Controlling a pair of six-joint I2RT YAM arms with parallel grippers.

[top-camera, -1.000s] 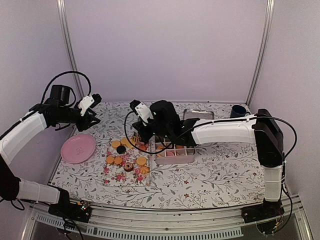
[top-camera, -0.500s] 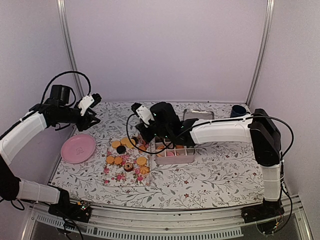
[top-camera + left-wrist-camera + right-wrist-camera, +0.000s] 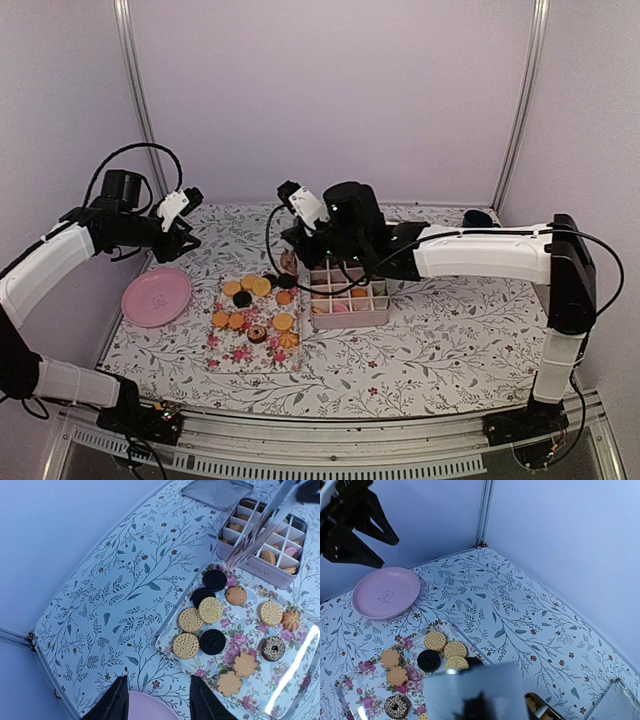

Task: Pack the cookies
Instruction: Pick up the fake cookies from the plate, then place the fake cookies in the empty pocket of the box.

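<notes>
Beside the divided box [image 3: 350,319], placing of cookies [image 3: 233,320] was judged underway, a free compartment needed next; right jaws were nearly closed, holding something; left jaws parted, empty.

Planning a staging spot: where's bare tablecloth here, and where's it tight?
Free: the tablecloth right of and in front of the divided box, out to the near edge; also the back-left strip between the pink plate, the cookie tray and the back wall. Crowded: the tray-to-box gap, where the right gripper hangs.
</notes>
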